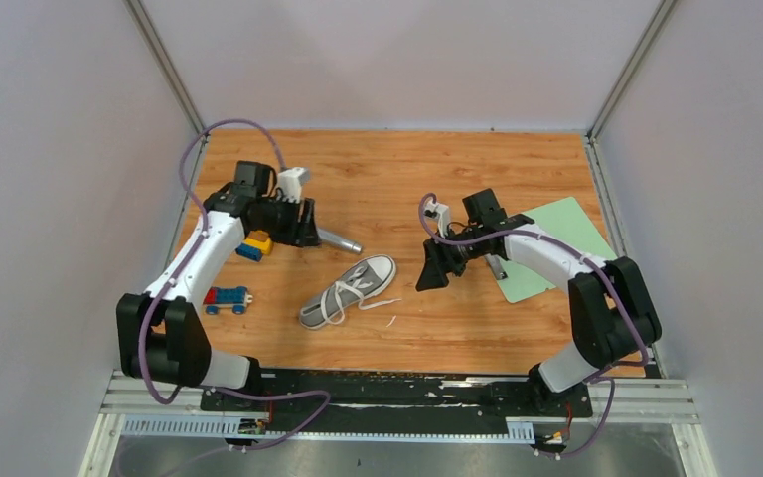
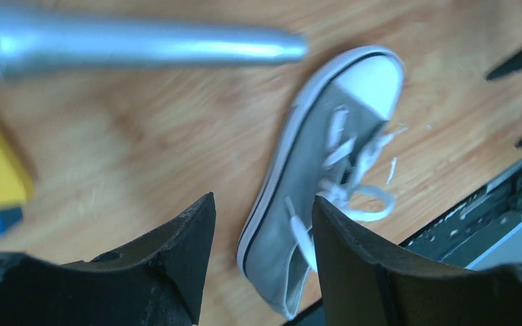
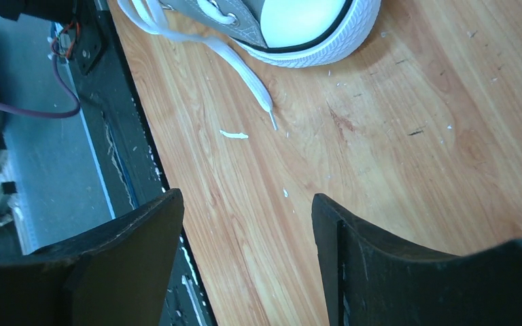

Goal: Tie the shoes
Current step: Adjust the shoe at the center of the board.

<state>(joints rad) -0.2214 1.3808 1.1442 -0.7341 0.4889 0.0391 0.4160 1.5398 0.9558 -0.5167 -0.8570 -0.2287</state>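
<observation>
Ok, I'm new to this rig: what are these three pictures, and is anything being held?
Two robot arms are bolted at the table's near edge. The wide picture looks down from above; the other two come from a camera on each wrist, the dark shapes at the bottom being that arm's fingers. On the wooden table lie a grey sneaker with white laces, a silver rod, a yellow-and-blue block, a toy car and a green mat. The left pincer and right pincer both stand open, holding nothing.

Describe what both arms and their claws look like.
Left arm and right arm: white links and black joints, with a purple cable running along each. Left claw and right claw: two black, wedge-shaped fingers each.
</observation>
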